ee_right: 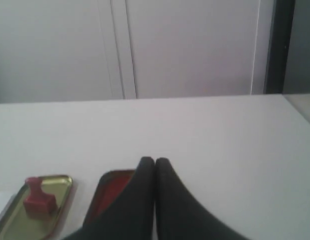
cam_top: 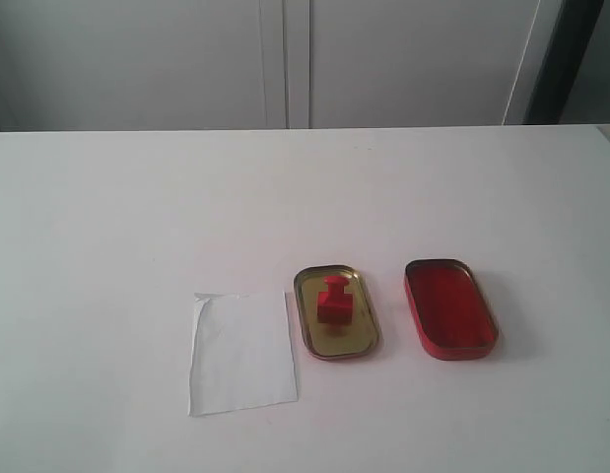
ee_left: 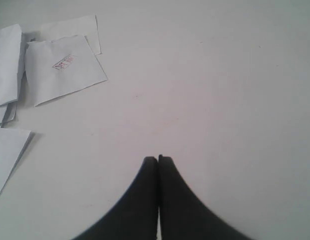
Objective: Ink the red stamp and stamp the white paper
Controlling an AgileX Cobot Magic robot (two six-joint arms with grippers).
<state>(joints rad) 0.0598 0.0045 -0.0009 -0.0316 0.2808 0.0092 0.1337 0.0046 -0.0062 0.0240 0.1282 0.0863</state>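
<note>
Soft, even light is spread over the table (cam_top: 137, 217), which is washed to a pinkish white. Only faint shadows are cast (a dull sheen is seen on the gold tin (cam_top: 356, 340)). Wrist views are rendered softer; the dark fingers (ee_left: 139, 210) nearest the lens are blurred.

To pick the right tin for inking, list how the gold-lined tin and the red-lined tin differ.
The gold-lined tin is brassy inside; the red-lined tin is red inside. The gold-lined tin holds the upright red stamp; the red-lined tin holds nothing loose. The gold-lined tin lies beside the white paper; the red-lined tin lies farther right. Both are shallow rounded oblongs, open side up.
</note>
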